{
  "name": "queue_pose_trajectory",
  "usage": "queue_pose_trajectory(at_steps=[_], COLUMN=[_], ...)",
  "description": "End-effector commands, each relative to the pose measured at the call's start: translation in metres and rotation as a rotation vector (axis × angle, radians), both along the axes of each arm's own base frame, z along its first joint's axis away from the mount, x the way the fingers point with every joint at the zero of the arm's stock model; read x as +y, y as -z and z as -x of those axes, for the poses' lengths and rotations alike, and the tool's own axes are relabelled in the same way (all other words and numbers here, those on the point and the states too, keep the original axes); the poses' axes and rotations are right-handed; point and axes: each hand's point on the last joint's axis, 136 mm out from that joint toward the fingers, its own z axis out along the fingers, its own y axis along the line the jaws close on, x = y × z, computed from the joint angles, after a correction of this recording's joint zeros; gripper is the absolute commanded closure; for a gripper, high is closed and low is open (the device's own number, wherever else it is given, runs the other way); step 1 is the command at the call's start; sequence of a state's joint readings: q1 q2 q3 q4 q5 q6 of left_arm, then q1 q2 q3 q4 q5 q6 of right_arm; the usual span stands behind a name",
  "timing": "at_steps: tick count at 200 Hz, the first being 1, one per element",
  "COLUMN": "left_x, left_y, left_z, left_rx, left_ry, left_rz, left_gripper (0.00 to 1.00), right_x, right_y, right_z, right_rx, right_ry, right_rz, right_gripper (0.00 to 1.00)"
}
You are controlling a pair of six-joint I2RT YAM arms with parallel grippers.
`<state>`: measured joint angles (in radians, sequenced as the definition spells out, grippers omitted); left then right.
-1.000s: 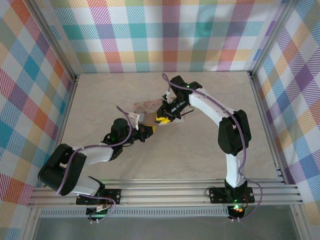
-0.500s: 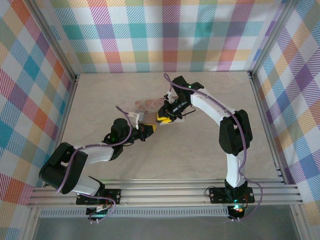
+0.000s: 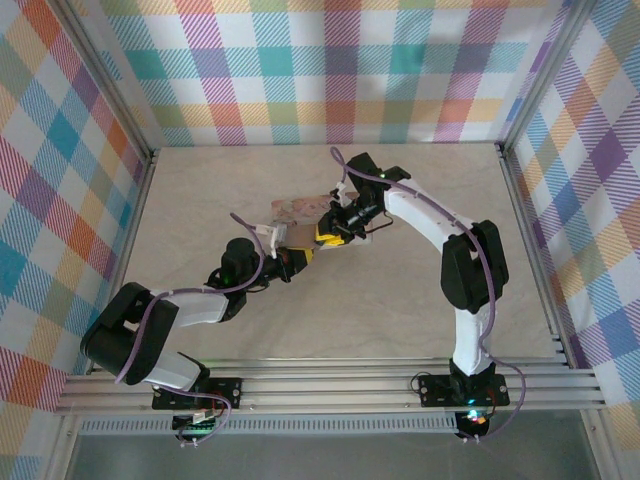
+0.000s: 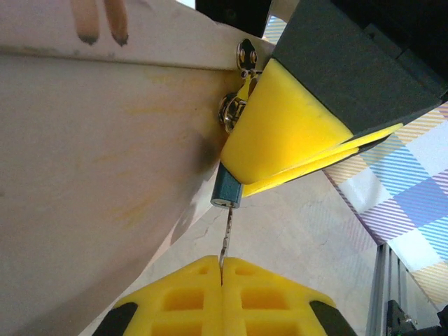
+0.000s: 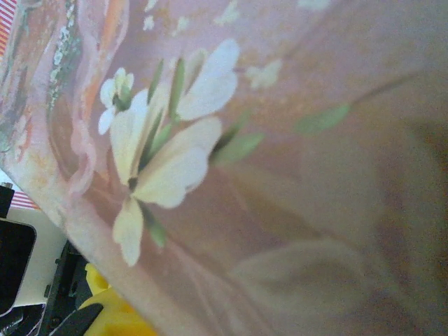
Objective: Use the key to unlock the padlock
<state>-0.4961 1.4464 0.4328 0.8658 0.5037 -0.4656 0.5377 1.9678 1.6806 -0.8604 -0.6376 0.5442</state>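
Not yet unlocked: key (image 4: 225, 234) tip just meeting the keyhole end of the padlock (image 4: 227, 190), right beside the pink tin (image 4: 105, 175) at its clasp (image 4: 234, 112); seating, turning and opening seemingly yet to do. Left hand (image 4: 221, 269) pinched together on the key, aimed toward the tin's clasp. Right hand (image 4: 242, 179) apparently clamped on the padlock.

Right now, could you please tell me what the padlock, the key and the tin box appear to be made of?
The padlock is probably metal with a matte blue-green coat, judging by its crisp edges. The key looks like bare grey metal, being thin with a dull glint. The tin box is likely sheet metal with a semi-gloss pink printed finish, and it carries a shiny silver clasp.
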Motion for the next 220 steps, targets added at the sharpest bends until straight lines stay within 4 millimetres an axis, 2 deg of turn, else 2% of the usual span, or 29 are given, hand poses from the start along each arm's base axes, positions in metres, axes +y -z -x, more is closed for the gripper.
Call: queue_pose_trajectory(at_steps=[1,50,139,220], left_x=[-0.001,0.000,0.008,0.000], left_y=[-0.025,-0.024,0.001,-0.011], left_z=[-0.004,-0.006,-0.001,-0.012], left_rx=[-0.085,-0.079,-0.019,-0.037], left_ry=[-0.012,-0.021,-0.052,-0.047], left_rz=[0.064,0.065,0.029,0.075], left_gripper=[1.00,1.00,1.00,1.00], right_x=[0.003,0.005,0.003,0.004], right_y=[-0.023,-0.025,-0.027,-0.026], right_z=[0.003,0.003,-0.002,-0.001], right_rx=[-0.022,-0.010,-0.020,-0.011], right_ry=[-0.002,0.006,0.029,0.028], right_rz=[-0.064,-0.086,-0.086,-0.089], right_gripper=[1.00,1.00,1.00,1.00])
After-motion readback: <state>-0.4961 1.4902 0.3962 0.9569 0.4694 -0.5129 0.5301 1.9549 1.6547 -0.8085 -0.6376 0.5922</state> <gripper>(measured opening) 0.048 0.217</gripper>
